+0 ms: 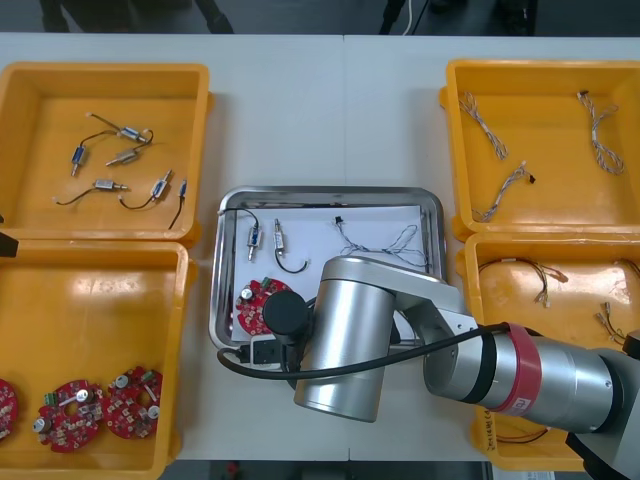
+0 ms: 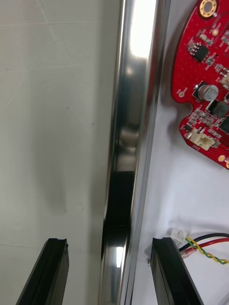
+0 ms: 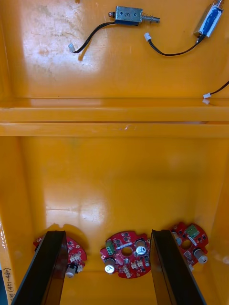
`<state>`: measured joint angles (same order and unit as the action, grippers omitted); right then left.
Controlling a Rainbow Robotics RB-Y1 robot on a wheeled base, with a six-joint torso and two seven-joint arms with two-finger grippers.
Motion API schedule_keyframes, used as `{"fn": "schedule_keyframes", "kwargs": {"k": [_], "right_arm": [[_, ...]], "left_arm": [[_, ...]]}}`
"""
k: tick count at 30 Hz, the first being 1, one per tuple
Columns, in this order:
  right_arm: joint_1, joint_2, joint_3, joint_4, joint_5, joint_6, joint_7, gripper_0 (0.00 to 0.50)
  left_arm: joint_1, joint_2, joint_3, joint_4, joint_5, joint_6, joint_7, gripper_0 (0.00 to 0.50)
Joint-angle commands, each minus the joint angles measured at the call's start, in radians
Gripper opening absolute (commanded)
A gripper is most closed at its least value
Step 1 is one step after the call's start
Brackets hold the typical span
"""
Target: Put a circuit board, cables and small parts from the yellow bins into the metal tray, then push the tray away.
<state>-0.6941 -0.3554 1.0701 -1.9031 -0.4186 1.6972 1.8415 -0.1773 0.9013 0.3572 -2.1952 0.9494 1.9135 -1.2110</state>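
Right gripper (image 2: 109, 243) sits low at the near rim of the metal tray (image 1: 228, 215), fingers spread apart, one outside the rim and one inside. In the tray lie a red circuit board (image 2: 205, 95), a red and yellow cable (image 2: 210, 245) and small metal parts (image 1: 253, 240). Left gripper (image 3: 109, 233) hangs, fingers likewise apart and holding nothing, over the near left yellow bin (image 3: 114, 181).

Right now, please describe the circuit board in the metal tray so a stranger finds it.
Find the metal tray mid-table, between the yellow bins. At its near left corner, where the right end effector straddles the rim, lies a round red circuit board. It alone lies on white; three other boards sit in the near left bin under the left end effector.
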Motion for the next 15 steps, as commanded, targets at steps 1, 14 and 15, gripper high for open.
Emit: {"fn": "schedule_keyframes", "kwargs": {"k": [1,14,15], "right_arm": [[0.012,0.023,0.027,-0.011,0.018,-0.008,-0.041,0.500],[0.031,0.024,0.031,-0.011,0.040,-0.027,-0.056,0.447],[0.031,0.024,0.031,-0.011,0.041,-0.027,-0.057,0.403]], "left_arm": [[0.016,0.045,0.028,-0.028,0.006,0.006,-0.045,0.500],[0.016,0.045,0.028,-0.028,0.006,0.006,-0.045,0.500],[0.016,0.045,0.028,-0.028,0.006,0.006,-0.045,0.500]]}}
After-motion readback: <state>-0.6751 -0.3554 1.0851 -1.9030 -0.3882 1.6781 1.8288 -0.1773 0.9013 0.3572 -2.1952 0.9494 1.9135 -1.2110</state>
